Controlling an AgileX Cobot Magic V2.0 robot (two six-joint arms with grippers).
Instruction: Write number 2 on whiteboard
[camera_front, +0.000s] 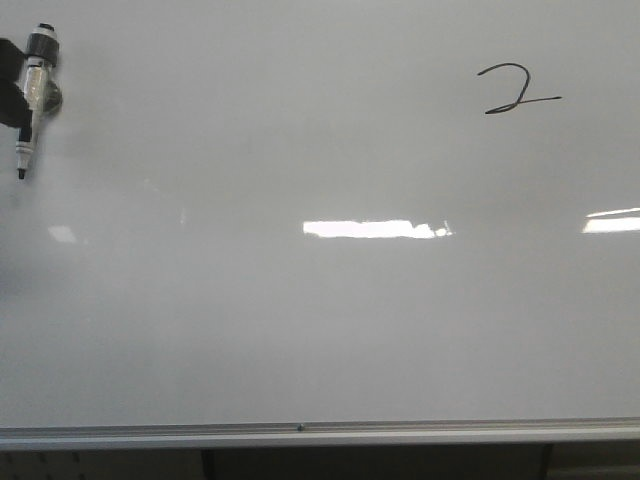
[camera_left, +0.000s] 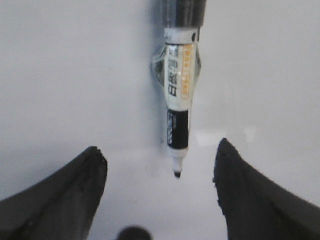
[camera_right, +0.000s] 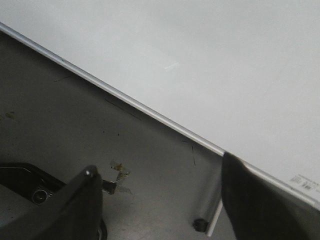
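The writing step looks finished to me: the number 2 (camera_front: 518, 88) sits complete on the whiteboard (camera_front: 320, 320), far off to the right of my left tool (camera_left: 160, 192) and well apart from it; what remains, I judge, is only to draw back, so the next move calls for little more than keeping clear of the fresh ink.

My left tool stands wide, its two dark fingers (camera_left: 65, 195) spread with nothing between them; the marker (camera_left: 177, 115) lies just ahead of the gap, uncapped, its black tip (camera_left: 177, 174) pointing back toward me; whether it rests flat on the board or hangs from some mount I cannot tell.

My left arm hovers by the board's left edge, looking straight at its surface; my right tool (camera_right: 160, 200) is also wide and empty, held off the board past its silver frame (camera_right: 150, 114), over a dark scuffed surface.
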